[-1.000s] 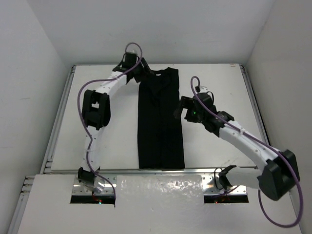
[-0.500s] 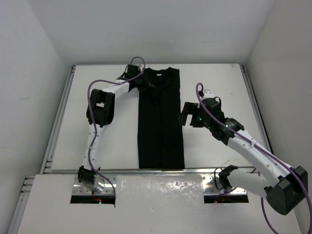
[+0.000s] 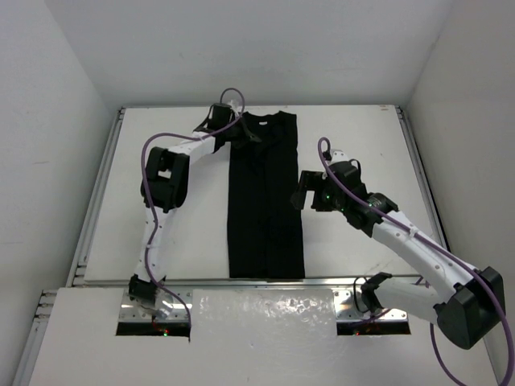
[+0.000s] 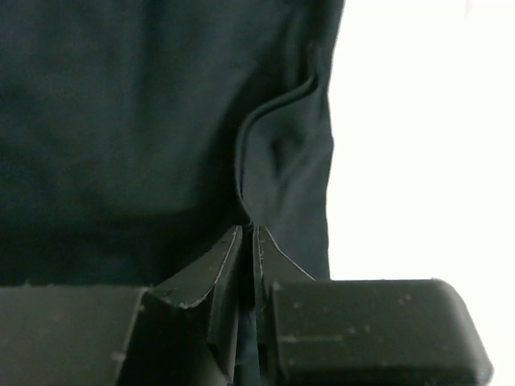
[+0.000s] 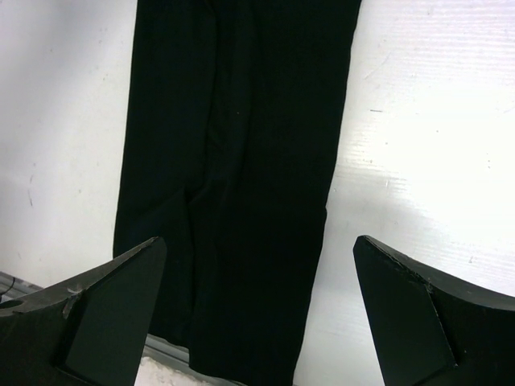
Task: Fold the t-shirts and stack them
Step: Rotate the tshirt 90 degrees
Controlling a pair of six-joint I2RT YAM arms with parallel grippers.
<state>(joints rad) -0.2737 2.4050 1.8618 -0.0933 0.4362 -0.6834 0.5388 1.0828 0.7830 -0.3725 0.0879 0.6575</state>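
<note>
Over 1 second the left gripper (image 3: 240,134) reached the t-shirt (image 3: 265,209), upper centre, pinching its edge — right gripper (image 3: 309,194) hovers mid-frame, splayed; folding looks imminent.

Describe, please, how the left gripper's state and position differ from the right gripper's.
The left gripper is shut on a fold of the t-shirt; the right gripper is wide open, holding nothing. The left gripper is at the far collar end; the right gripper is by its right edge. Both are black.
</note>
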